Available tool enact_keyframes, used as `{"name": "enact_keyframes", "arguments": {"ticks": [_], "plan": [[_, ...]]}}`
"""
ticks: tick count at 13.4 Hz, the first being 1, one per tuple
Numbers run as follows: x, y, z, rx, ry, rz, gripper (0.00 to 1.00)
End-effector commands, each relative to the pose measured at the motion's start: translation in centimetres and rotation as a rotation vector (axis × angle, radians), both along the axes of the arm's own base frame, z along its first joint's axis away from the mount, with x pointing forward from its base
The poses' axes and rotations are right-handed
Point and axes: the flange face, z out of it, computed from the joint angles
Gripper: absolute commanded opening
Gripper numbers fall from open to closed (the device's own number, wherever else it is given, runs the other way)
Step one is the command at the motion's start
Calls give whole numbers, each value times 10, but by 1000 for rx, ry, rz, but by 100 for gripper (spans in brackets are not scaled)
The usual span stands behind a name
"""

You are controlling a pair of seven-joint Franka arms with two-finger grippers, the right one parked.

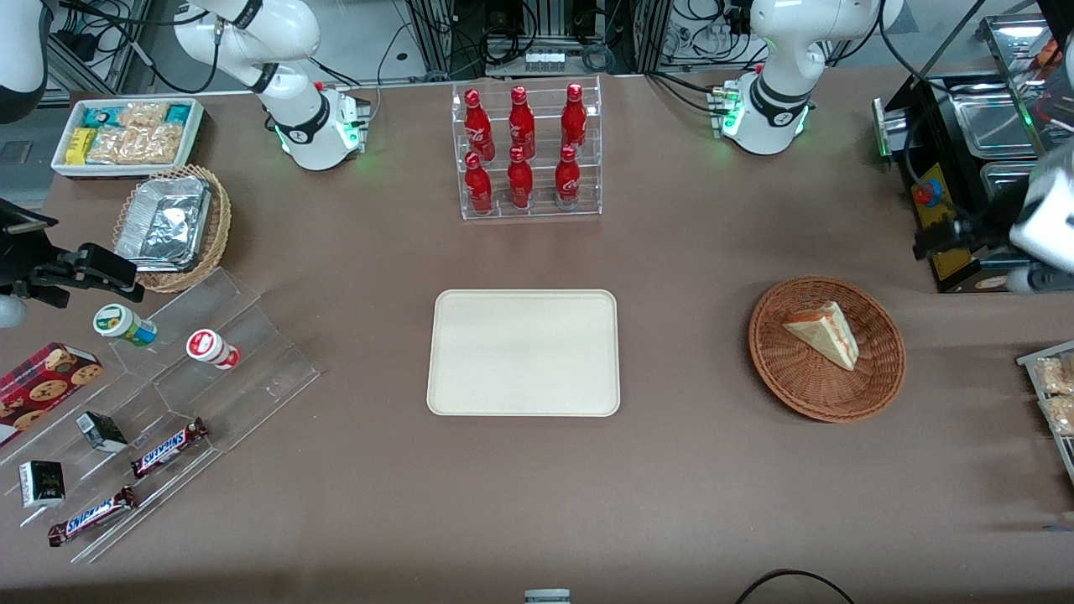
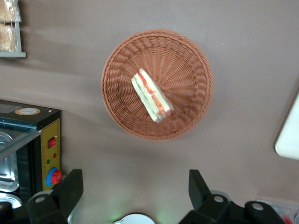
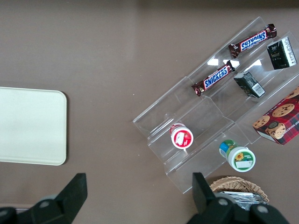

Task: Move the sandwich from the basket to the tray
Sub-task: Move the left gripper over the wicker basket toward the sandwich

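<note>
The sandwich (image 1: 825, 333), a pale bread wedge with red and green layers on its cut side (image 2: 151, 95), lies in the round reddish-brown wicker basket (image 1: 805, 386) (image 2: 187, 60). The cream tray (image 1: 523, 352) lies flat at the table's middle, bare, and one corner of it shows in the left wrist view (image 2: 289, 135). My left gripper (image 1: 944, 236) (image 2: 135, 179) hangs open well above the table, off the basket's rim toward the working arm's end, next to a black appliance. Nothing is between its fingers.
A black appliance (image 1: 973, 168) with metal pans stands close to the gripper. A rack of red bottles (image 1: 527, 155) stands farther from the front camera than the tray. A snack tray (image 1: 1053, 394) sits at the working arm's table end. A clear stand (image 1: 210, 386) with snacks lies toward the parked arm's end.
</note>
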Motion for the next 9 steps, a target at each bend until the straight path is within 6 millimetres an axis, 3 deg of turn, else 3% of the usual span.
{"name": "enact_keyframes", "arguments": {"ticks": [1,2,6,9], "plan": [[11,26,-37,7,5,99,100],[12,38,-57,7,23,134,100],[21,45,-126,21,-13,228,100],[2,43,-177,53,-9,407,100]]}}
